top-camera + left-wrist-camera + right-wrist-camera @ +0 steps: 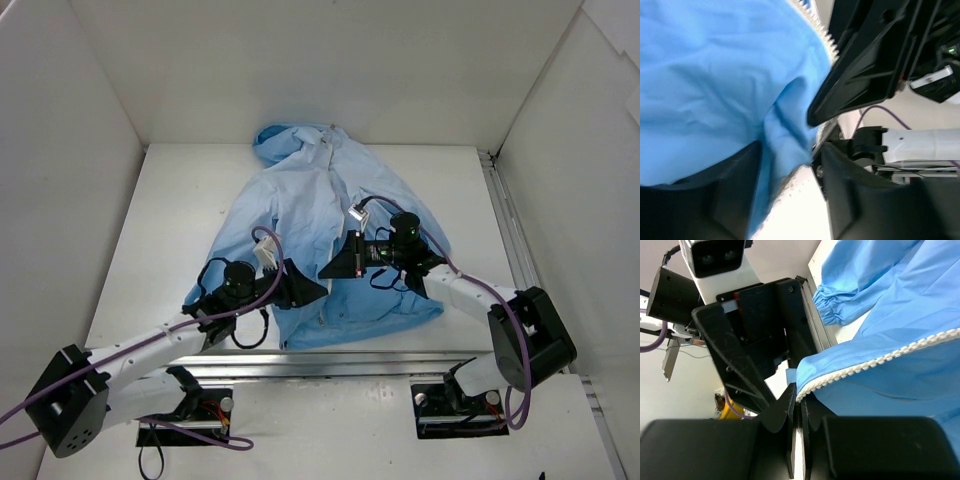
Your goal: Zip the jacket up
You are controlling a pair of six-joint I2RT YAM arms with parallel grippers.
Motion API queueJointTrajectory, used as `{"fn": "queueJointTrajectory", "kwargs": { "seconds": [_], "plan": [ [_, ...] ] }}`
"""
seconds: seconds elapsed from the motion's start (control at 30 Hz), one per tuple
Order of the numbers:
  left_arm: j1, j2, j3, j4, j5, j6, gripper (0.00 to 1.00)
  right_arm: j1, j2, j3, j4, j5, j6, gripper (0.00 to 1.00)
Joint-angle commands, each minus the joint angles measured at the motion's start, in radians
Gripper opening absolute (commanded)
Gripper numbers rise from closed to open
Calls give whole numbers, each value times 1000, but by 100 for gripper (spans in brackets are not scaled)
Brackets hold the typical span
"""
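Observation:
The light-blue jacket lies spread on the white table, hood at the far end, its white zipper running down the front. My right gripper is at the jacket's lower front, its jaws pinched on the bottom end of one zipper edge. My left gripper is right beside it at the hem. In the left wrist view its jaws stand apart, with a fold of blue fabric hanging between them against one finger. The zipper teeth show there too.
A metal rail runs along the table's near edge and another along its right side. White walls enclose the table on three sides. A gathered sleeve cuff lies near the rail.

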Motion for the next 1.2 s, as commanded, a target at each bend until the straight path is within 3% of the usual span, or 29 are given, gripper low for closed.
{"fn": "queueJointTrajectory", "kwargs": {
  "seconds": [0.0, 0.03, 0.13, 0.27, 0.37, 0.87, 0.97, 1.17],
  "plan": [
    [8, -75, 56, -71, -55, 6, 53, -12, -49, 12, 78, -20, -2, 0],
    [8, -99, 36, -95, -78, -7, 63, -17, -47, 17, 78, -23, -2, 0],
    [8, -228, 30, -234, -181, -48, 74, -22, -44, 20, 77, -31, -4, 0],
    [17, -323, 94, -345, -241, -44, 83, -25, -41, 12, 74, -40, -10, 0],
    [17, -279, 166, -385, -211, -13, 84, -26, -41, 15, 72, -51, -13, 0],
    [17, 40, 302, -335, 59, 113, 77, -23, -75, 18, 66, -81, -16, 0],
    [17, 48, 294, -309, 64, 111, 71, -23, -78, 18, 63, -91, -22, 0],
    [26, 57, 288, -276, 87, 110, 50, -23, -76, 20, 58, -98, -31, 0]
  ]
}}
